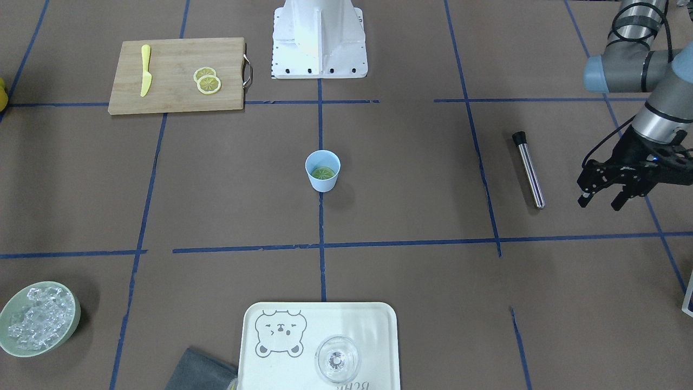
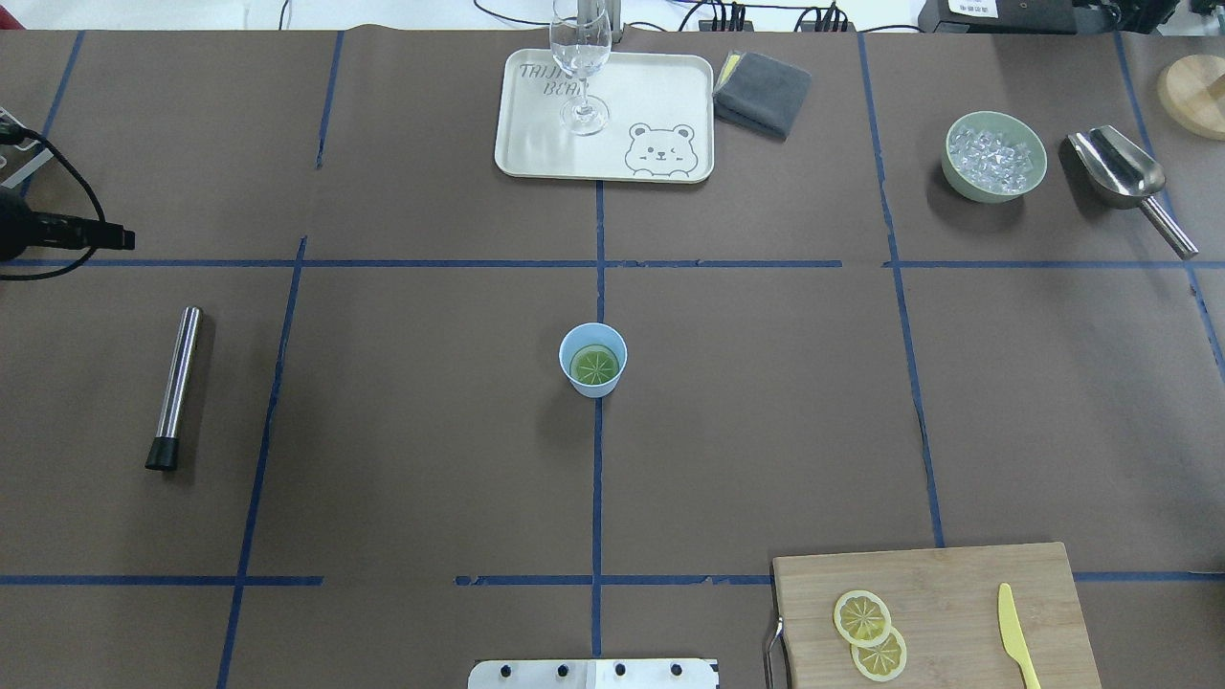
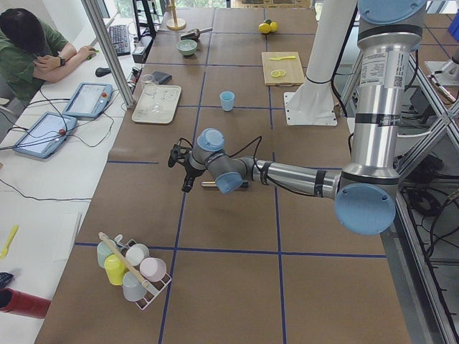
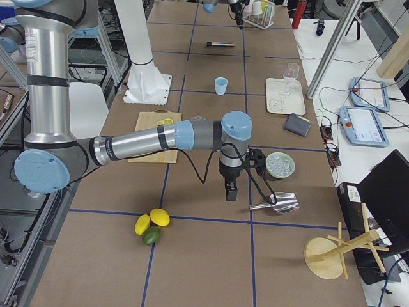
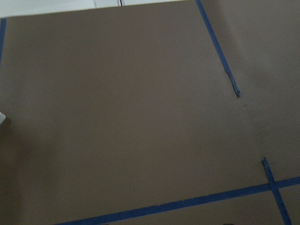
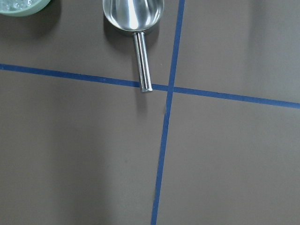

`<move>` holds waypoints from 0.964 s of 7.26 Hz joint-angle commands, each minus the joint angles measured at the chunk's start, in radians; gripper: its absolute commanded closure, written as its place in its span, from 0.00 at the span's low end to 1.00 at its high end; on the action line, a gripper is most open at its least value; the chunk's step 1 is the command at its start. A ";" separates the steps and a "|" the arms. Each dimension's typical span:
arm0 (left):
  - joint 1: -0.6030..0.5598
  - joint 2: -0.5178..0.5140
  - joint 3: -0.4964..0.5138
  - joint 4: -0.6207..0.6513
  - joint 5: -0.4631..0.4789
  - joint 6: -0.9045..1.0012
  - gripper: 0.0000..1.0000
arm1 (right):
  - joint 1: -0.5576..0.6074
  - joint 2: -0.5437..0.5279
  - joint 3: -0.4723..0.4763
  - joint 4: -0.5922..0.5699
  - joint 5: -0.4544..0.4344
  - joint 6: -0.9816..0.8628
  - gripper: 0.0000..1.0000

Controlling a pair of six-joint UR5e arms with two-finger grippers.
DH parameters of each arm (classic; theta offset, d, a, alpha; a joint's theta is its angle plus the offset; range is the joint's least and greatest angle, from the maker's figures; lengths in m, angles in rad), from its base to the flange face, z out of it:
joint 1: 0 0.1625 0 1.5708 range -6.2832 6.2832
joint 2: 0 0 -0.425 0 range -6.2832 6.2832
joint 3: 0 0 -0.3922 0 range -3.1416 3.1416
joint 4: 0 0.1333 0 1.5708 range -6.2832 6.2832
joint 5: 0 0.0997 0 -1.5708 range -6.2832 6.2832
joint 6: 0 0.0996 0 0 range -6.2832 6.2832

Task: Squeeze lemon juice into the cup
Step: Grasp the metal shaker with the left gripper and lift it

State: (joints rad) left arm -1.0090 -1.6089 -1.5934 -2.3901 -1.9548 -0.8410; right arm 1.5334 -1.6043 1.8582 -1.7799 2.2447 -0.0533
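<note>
The light-blue cup (image 1: 325, 186) stands upright at the table's centre, also in the overhead view (image 2: 593, 386). A lemon slice (image 2: 594, 365) lies flat inside it. Two more lemon slices (image 1: 208, 81) overlap on the wooden cutting board (image 1: 173, 81). My left gripper (image 1: 601, 201) is open and empty, low over the table far to my left, beyond a steel tube. My right gripper (image 4: 230, 190) shows only in the exterior right view, near a metal scoop; it is open.
A yellow knife (image 1: 145, 70) lies on the board. A steel tube (image 1: 529, 169) lies near the left gripper. A tray (image 1: 303, 357) holds a clear glass (image 1: 337, 359). A green bowl of ice (image 1: 38, 319), a scoop (image 6: 133, 14) and a grey cloth (image 2: 763, 91) sit at the far side.
</note>
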 commanded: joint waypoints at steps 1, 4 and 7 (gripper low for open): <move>0.099 -0.017 0.039 -0.001 0.080 -0.072 0.35 | 0.002 -0.002 0.003 0.000 0.000 -0.003 0.00; 0.150 -0.019 0.020 0.003 0.080 -0.128 0.35 | 0.002 -0.002 0.003 0.000 -0.002 -0.005 0.00; 0.205 -0.013 0.016 0.005 0.085 -0.167 0.35 | 0.002 -0.002 0.001 0.000 -0.002 -0.003 0.00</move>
State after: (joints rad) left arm -0.8229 -1.6244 -1.5759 -2.3861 -1.8719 -0.9978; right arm 1.5355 -1.6061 1.8605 -1.7794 2.2428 -0.0573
